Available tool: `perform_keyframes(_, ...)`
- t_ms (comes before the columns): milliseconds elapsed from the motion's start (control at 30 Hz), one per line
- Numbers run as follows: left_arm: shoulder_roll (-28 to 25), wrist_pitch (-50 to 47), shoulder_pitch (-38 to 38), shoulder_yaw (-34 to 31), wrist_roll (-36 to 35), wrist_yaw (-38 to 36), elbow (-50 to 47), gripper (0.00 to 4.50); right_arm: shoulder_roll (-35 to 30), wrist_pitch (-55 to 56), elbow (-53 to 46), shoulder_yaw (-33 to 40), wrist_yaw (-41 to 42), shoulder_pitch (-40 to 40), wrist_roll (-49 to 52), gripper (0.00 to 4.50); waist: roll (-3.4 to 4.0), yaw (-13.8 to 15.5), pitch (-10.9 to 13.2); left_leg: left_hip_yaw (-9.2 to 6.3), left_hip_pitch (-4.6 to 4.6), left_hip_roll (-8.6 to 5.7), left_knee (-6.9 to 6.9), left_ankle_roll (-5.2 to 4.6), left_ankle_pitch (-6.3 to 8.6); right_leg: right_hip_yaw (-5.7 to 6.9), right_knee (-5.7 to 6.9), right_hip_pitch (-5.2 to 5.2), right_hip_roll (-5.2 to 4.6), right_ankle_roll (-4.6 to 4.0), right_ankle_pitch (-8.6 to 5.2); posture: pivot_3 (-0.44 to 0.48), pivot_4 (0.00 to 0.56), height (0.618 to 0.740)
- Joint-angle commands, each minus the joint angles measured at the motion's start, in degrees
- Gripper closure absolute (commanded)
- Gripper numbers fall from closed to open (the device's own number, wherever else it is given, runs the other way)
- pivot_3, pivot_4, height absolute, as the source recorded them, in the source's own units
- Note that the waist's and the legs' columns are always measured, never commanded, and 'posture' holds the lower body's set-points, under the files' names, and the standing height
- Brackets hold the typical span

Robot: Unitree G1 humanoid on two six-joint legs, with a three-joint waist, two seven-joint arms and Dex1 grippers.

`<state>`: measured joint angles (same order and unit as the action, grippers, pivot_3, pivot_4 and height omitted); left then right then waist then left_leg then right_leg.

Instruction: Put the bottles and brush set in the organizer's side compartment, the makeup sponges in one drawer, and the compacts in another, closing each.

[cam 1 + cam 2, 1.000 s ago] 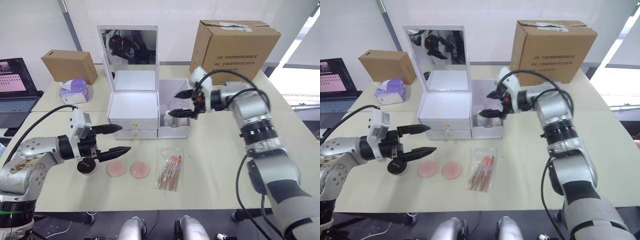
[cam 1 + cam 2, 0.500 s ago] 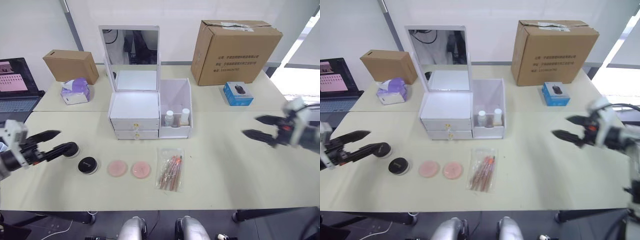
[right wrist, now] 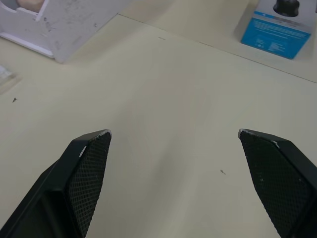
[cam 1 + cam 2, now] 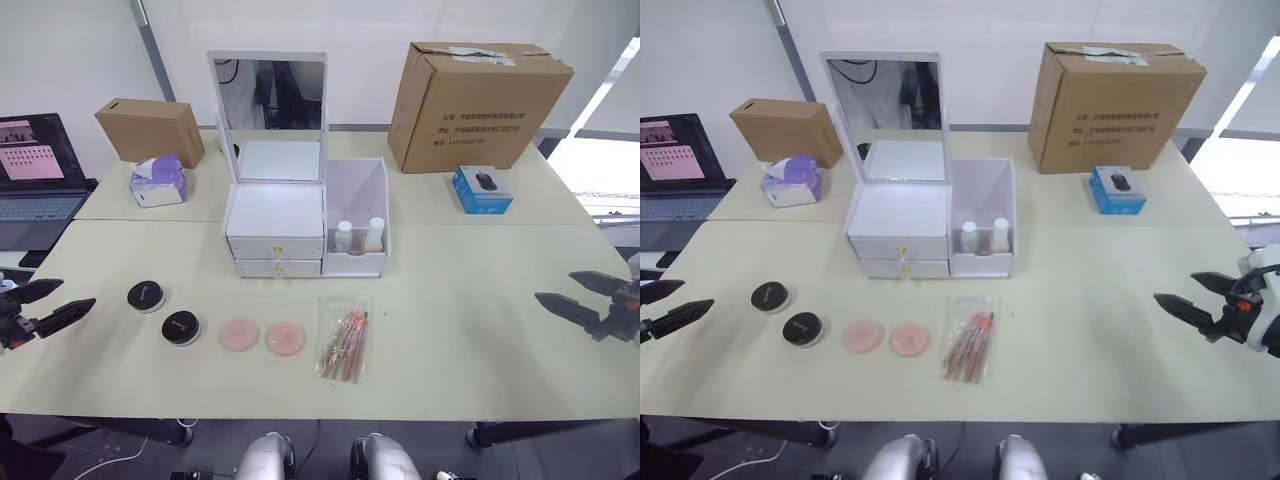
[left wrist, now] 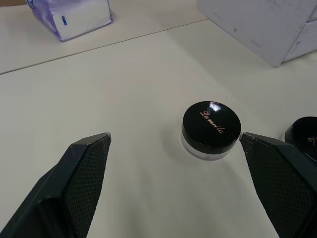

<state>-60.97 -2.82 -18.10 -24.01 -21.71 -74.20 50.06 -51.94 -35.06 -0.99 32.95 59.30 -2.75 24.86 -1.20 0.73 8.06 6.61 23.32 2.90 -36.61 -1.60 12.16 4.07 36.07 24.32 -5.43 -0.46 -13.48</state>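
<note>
Looking down from the head camera, I see the white organizer mid-surface, drawers shut, two bottles standing in its side compartment. The brush set lies in front of it, two pink sponges to its left, then two black compacts. My left pincer and right pincer hang wide apart at the surface's far edges, holding nothing. In the left wrist view one compact sits between the spread fingers. In the right wrist view, bare surface lies between the fingers, beside the organizer's corner and a blue box.
</note>
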Motion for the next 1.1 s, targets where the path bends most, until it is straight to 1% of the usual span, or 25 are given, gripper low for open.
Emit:
perform_keyframes(33, 0.5, -1.5, 0.2, 3.8, 1.5, -1.6, -7.6, 0.00, 1.5, -6.1, -7.7, -1.7, -2.2, -2.0, 6.4, 0.05, -0.01, -0.1, 0.0, 0.00, 0.00, 0.00, 0.00, 0.00, 0.00, -0.02, 0.00, -0.01, 0.03, 0.01, 0.01, 0.000, 0.150, 0.731)
perform_keyframes(133, 1.2, -6.2, 2.0, 6.4, 1.1, -2.0, -16.1, 0.00, 2.8, -10.7, -15.0, -4.0, -5.0, -2.8, 10.0, 0.05, -0.01, -0.1, 0.0, 0.00, 0.02, 0.04, 0.00, -0.02, -0.01, -0.05, 0.04, 0.01, 0.07, -0.01, 0.01, 0.000, 0.150, 0.731)
perform_keyframes(167, 1.8, -9.9, 2.0, 7.2, 0.4, -0.9, -20.0, 0.00, 2.7, -12.8, -17.8, -4.9, -5.6, -2.8, 11.5, 0.05, -0.01, -0.1, 0.0, -0.01, 0.03, 0.05, 0.00, -0.02, -0.01, -0.05, 0.03, 0.01, 0.10, -0.02, 0.02, 0.000, 0.150, 0.731)
perform_keyframes(233, 2.7, -21.0, 0.6, 9.8, -2.2, 0.8, -27.7, 0.00, 3.2, -15.5, -22.9, -7.5, -7.2, -3.5, 14.0, 0.05, -0.02, -0.1, 0.0, -0.02, 0.04, 0.04, 0.00, -0.05, -0.03, -0.08, 0.04, 0.01, 0.11, -0.01, 0.01, 0.000, 0.150, 0.731)
perform_keyframes(300, 3.9, -28.2, -0.1, 11.9, -3.8, 2.4, -34.6, 0.00, 4.0, -19.0, -26.4, -8.9, -10.2, -4.4, 16.5, 0.05, -0.06, 0.0, 0.0, -0.03, 0.05, 0.03, -0.01, -0.05, -0.03, -0.06, 0.03, -0.02, 0.15, 0.03, 0.02, 0.000, 0.150, 0.731)
perform_keyframes(333, 4.6, -30.9, -0.1, 12.8, -4.5, 3.3, -37.9, 0.00, 4.7, -20.2, -27.9, -9.3, -11.9, -4.6, 17.3, 0.05, -0.06, 0.0, 0.0, -0.03, 0.07, 0.00, -0.01, -0.04, -0.02, -0.04, 0.02, -0.03, 0.18, 0.06, 0.01, 0.000, 0.150, 0.731)
perform_keyframes(400, 6.0, -36.8, -0.3, 14.2, -6.6, 5.3, -44.3, 0.00, 7.0, -18.7, -30.8, -10.3, -16.1, -4.5, 15.9, 0.05, -0.09, 0.1, 0.0, -0.03, 0.08, -0.02, -0.01, -0.04, -0.02, -0.04, 0.02, -0.06, 0.19, 0.07, 0.01, 0.000, 0.150, 0.731)
perform_keyframes(433, 6.6, -40.0, 0.1, 14.7, -8.7, 5.6, -48.1, 0.00, 7.6, -21.3, -31.3, -10.7, -17.7, -4.8, 17.4, 0.05, -0.10, 0.1, 0.0, -0.04, 0.09, -0.03, -0.01, -0.06, -0.03, -0.06, 0.01, -0.07, 0.19, 0.08, 0.01, 0.000, 0.150, 0.731)
perform_keyframes(500, 7.6, -41.1, 2.9, 16.5, -11.3, 4.6, -57.5, 0.00, 9.9, -29.5, -30.9, -11.1, -20.6, -6.7, 24.5, 0.05, -0.16, 0.0, 0.0, -0.03, 0.10, -0.06, -0.02, -0.15, -0.09, -0.11, 0.02, -0.06, 0.27, 0.10, 0.00, 0.000, 0.150, 0.731)
perform_keyframes(533, 7.8, -42.2, 3.7, 17.3, -12.3, 4.6, -60.6, 0.20, 10.6, -33.6, -30.2, -11.0, -21.9, -7.8, 27.8, 0.01, -0.17, -0.2, 0.0, -0.03, 0.10, -0.05, -0.02, -0.42, -0.25, -0.14, 0.01, -0.06, 0.27, 0.10, 0.01, 0.000, 0.150, 0.731)
perform_keyframes(567, 8.2, -42.9, 4.1, 18.1, -12.5, 5.4, -62.7, 0.40, 11.3, -37.3, -29.3, -11.1, -23.4, -8.8, 30.2, 0.00, -0.18, -0.3, 0.0, -0.03, 0.06, -0.04, -0.02, -0.47, -0.28, -0.21, 0.02, -0.06, 0.23, 0.08, 0.02, 0.000, 0.150, 0.731)
perform_keyframes(600, 9.5, -41.3, 4.3, 20.5, -10.6, 6.8, -64.5, 0.54, 13.5, -41.9, -28.0, -11.1, -26.6, -9.7, 31.6, 0.00, -0.18, -0.3, 0.0, -0.05, 0.00, -0.03, -0.02, -0.49, -0.29, -0.33, 0.03, -0.09, 0.21, -0.01, 0.07, 0.000, 0.150, 0.731)
perform_keyframes(667, 13.0, -41.1, 3.8, 22.5, -11.3, 9.2, -67.5, 1.19, 18.0, -49.9, -25.3, -10.1, -31.4, -11.3, 34.7, 0.00, -0.21, -0.2, 0.0, -0.12, -0.08, -0.01, -0.02, -0.51, -0.30, -0.38, 0.02, -0.16, 0.30, -0.24, 0.19, 0.000, 0.150, 0.731)
perform_keyframes(733, 15.1, -42.0, 3.3, 23.1, -12.4, 10.6, -69.0, 1.76, 21.1, -54.0, -24.2, -8.5, -34.0, -12.4, 36.6, 0.00, -0.21, -0.1, 0.0, -0.14, 0.00, -0.01, -0.02, -0.51, -0.30, -0.39, 0.02, -0.13, 0.35, -0.28, 0.21, 0.000, 0.150, 0.731)
perform_keyframes(800, 18.2, -42.6, 2.1, 26.6, -12.2, 12.1, -71.0, 2.30, 26.1, -56.4, -22.3, -6.9, -38.2, -13.5, 35.9, 0.00, -0.20, -0.1, 0.0, -0.13, 0.10, -0.02, -0.02, -0.52, -0.31, -0.40, 0.05, -0.04, 0.55, -0.34, 0.24, 0.000, 0.150, 0.731)
perform_keyframes(833, 19.1, -42.8, 1.7, 27.7, -12.1, 12.6, -71.5, 2.69, 27.8, -57.1, -21.6, -6.2, -39.9, -13.8, 35.9, 0.00, -0.20, 0.0, 0.0, -0.14, 0.09, -0.05, -0.04, -0.53, -0.32, -0.41, 0.05, -0.08, 0.57, -0.35, 0.25, 0.000, 0.150, 0.731)
perform_keyframes(867, 20.4, -42.3, 1.1, 30.0, -11.1, 13.1, -71.7, 2.95, 29.1, -57.3, -20.1, -6.1, -41.7, -14.0, 36.9, 0.00, -0.20, 0.1, 0.0, -0.15, 0.09, -0.05, -0.08, -0.54, -0.32, -0.40, 0.04, -0.11, 0.58, -0.33, 0.25, 0.000, 0.150, 0.731)
perform_keyframes(933, 22.5, -40.8, -0.1, 34.4, -8.2, 14.2, -70.8, 3.57, 30.6, -57.4, -17.2, -6.7, -44.2, -14.2, 40.4, 0.00, -0.18, 0.3, 0.0, -0.14, 0.12, -0.07, -0.13, -0.55, -0.33, -0.35, 0.03, -0.14, 0.59, -0.28, 0.23, 0.000, 0.150, 0.731)
perform_keyframes(1033, 23.9, -38.2, -1.7, 39.4, -3.5, 15.7, -69.2, 4.48, 31.6, -57.4, -14.0, -7.1, -48.2, -14.9, 44.7, 0.00, -0.18, 0.0, 0.0, -0.13, 0.10, -0.10, -0.15, -0.58, -0.34, -0.37, 0.02, -0.15, 0.67, -0.22, 0.23, 0.000, 0.150, 0.731)
perform_keyframes(1100, 24.5, -36.9, -2.4, 41.8, -0.8, 16.7, -68.0, 4.48, 31.4, -57.4, -12.6, -7.8, -50.1, -15.1, 47.4, 0.00, -0.18, -0.1, 0.0, -0.14, 0.09, -0.08, -0.15, -0.58, -0.34, -0.40, 0.02, -0.13, 0.74, -0.23, 0.24, 0.000, 0.150, 0.731)
